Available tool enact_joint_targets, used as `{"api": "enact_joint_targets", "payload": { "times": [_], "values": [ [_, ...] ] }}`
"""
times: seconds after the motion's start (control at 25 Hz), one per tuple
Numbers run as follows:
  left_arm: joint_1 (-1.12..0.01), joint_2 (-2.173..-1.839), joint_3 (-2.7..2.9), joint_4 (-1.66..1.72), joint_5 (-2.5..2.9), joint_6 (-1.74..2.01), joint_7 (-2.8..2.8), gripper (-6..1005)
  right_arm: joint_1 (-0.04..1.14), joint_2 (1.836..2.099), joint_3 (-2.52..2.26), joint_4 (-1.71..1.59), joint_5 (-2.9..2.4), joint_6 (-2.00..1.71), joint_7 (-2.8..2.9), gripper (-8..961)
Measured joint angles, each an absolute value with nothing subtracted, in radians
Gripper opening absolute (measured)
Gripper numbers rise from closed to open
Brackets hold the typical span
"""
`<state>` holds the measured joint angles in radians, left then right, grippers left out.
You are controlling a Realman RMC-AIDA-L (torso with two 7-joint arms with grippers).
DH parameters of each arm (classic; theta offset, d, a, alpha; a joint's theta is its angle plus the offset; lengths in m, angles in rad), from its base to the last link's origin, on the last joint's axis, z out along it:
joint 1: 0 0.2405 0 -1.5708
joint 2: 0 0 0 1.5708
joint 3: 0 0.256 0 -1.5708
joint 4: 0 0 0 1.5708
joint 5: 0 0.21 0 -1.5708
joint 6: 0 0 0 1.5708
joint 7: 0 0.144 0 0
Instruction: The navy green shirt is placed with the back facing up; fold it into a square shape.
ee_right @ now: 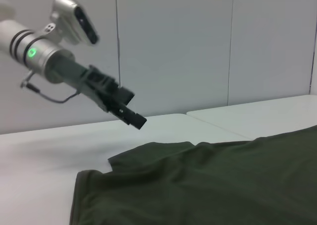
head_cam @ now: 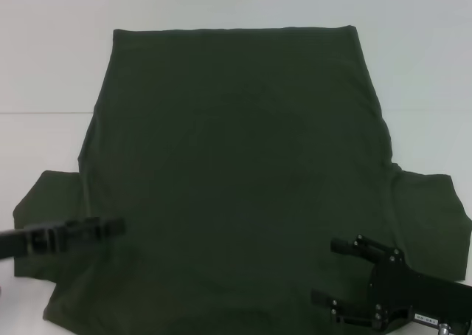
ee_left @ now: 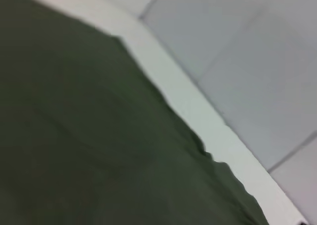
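Lying flat on the white table (head_cam: 51, 69), the navy green shirt (head_cam: 236, 180) filled most of the head view, its straight hem at the far side, its short sleeves spread out left and right, and its near edge cut off by the frame. It was a plain dark olive, with no lettering on the upturned side and only soft creases across the cloth.

The head view showed both arms at once. The left gripper (head_cam: 110, 228) reached in from the left, over the cloth beside the left sleeve, its fingers apart. The right gripper (head_cam: 324, 271) sat at the near right over the shirt, its two fingers apart with nothing between them.

The right wrist view gave a low side look that the head view did not: the left gripper (ee_right: 134, 117) hung in the air above the table, clear of the shirt (ee_right: 208, 185), whose sleeve edge lay rumpled. The left wrist view showed only the shirt (ee_left: 84, 136) against the table's edge (ee_left: 198, 111) and the panelled wall (ee_left: 257, 61) beyond.
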<state>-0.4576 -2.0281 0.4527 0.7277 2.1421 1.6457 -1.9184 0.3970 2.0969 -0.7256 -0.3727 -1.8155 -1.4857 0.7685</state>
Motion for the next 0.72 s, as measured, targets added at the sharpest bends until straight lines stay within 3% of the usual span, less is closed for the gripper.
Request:
{"api": "enact_joint_targets", "payload": {
  "times": [0.24, 0.72],
  "values": [
    [-0.537, -1.975, 0.459, 0.852, 2.345, 1.651, -2.297, 928, 0.397, 2.097, -0.726, -0.373, -1.816, -1.486, 0.770, 915],
    [-0.637, -1.921, 0.526, 0.914, 2.651, 1.578, -2.633, 925, 0.407, 2.098, -0.746, -0.373, -1.813, -1.486, 0.779, 914]
  ]
}}
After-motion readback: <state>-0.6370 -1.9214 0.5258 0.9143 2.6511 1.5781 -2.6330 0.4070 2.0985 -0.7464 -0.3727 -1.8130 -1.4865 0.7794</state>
